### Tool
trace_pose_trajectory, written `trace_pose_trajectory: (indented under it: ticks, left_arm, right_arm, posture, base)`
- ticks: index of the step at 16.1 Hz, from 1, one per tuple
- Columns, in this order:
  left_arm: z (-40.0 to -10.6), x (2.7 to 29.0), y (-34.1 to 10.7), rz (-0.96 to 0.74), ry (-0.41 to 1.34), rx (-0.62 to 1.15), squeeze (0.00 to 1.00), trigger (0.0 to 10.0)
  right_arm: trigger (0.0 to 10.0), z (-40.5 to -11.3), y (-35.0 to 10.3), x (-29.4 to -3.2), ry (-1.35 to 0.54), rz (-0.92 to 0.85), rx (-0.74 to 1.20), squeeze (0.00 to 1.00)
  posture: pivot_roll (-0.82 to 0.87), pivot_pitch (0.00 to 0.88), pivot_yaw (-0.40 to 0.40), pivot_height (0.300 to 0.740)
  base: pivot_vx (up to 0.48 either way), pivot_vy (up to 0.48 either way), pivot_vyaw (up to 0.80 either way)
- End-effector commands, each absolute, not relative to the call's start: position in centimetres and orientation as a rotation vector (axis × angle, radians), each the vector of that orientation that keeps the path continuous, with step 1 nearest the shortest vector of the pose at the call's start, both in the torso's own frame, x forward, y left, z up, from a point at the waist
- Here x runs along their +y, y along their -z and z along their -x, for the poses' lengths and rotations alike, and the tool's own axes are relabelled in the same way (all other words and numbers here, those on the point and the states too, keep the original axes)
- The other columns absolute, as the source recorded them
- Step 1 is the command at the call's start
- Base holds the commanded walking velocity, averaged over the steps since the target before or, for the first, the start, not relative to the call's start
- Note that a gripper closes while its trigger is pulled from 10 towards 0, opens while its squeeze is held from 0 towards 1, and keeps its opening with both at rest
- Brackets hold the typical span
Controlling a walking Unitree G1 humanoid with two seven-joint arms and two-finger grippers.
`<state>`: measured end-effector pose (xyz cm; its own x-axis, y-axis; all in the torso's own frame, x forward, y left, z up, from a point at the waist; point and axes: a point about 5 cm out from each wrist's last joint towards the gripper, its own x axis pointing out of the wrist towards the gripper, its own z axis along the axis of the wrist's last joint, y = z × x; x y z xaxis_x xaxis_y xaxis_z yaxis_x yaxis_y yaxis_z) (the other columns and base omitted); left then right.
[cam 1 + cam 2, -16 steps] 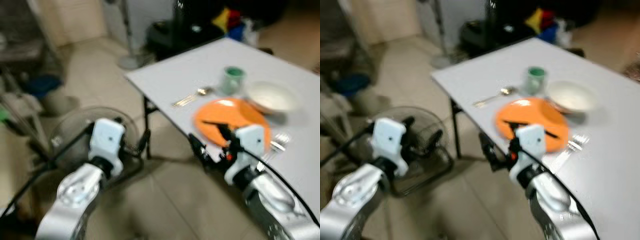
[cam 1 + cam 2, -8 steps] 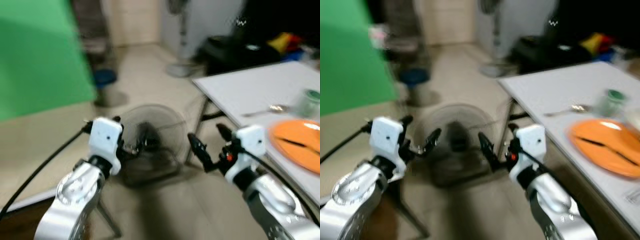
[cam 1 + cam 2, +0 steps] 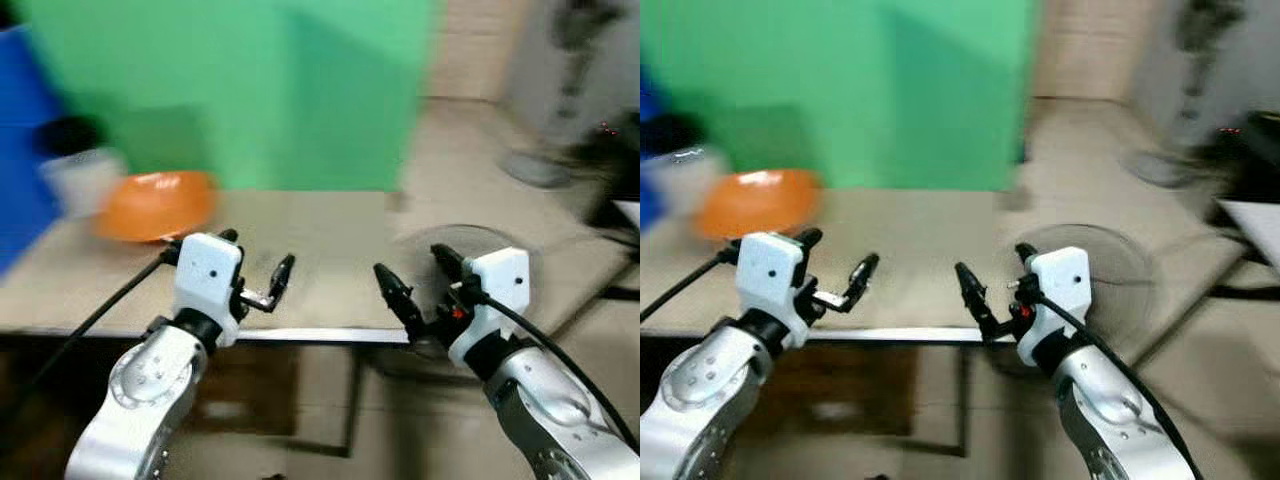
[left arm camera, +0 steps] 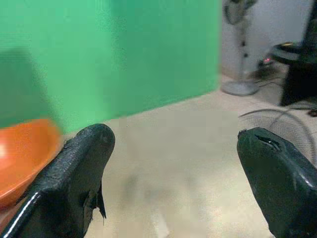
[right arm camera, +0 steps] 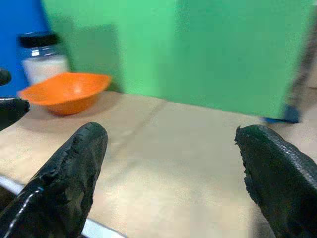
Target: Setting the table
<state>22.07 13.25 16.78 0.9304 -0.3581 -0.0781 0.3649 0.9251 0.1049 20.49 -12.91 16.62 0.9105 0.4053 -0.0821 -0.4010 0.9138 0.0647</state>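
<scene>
Item: fetch step, table setting.

1. Flat beige counter (image 3: 320, 250) with pale front edge, backed by a green wall panel (image 3: 250, 90). We are facing it squarely; we judge the next piece of tableware is being sought here.
2. Round orange plastic bowl (image 3: 155, 205), sitting on the counter at our far left, beside a clear jar with a black lid (image 5: 43, 57). To take it well, we are needing to shift left, bring one arm over the rim and close on the wall of the bowl, not the jar.
3. Left pincer (image 3: 255, 285): spread, empty, hanging over the counter's near edge, well apart from the bowl.
4. Right pincer (image 3: 415, 285): spread, empty, level with the left, palms forward.
</scene>
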Motion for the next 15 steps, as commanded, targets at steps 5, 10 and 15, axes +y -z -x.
trace_pose_trajectory:
  ticks: [5, 10, 15]
  left_arm:
    - [-22.24, 12.99, -16.97, -0.125, 0.392, 0.051, 0.00, 10.0]
    - [-22.45, 13.38, -17.05, -0.127, 0.376, 0.060, 0.00, 10.0]
    - [-22.53, 13.31, -17.18, -0.126, 0.397, 0.055, 0.00, 10.0]
  right_arm:
    - [10.0, -20.67, -16.45, -13.62, -0.358, -0.079, 0.116, 1.00]
    - [10.0, -20.95, -16.21, -13.83, -0.320, -0.115, 0.153, 0.00]
    - [10.0, -21.42, -16.28, -13.91, -0.315, -0.105, 0.169, 0.00]
  posture:
    - [0.10, 0.000, 0.046, 0.740]
    - [0.10, 0.000, 0.045, 0.740]
    - [0.10, 0.000, 0.049, 0.740]
  base:
    - [0.000, 0.287, 0.32]
    - [0.000, 0.000, 0.00]
    - [0.000, 0.000, 0.00]
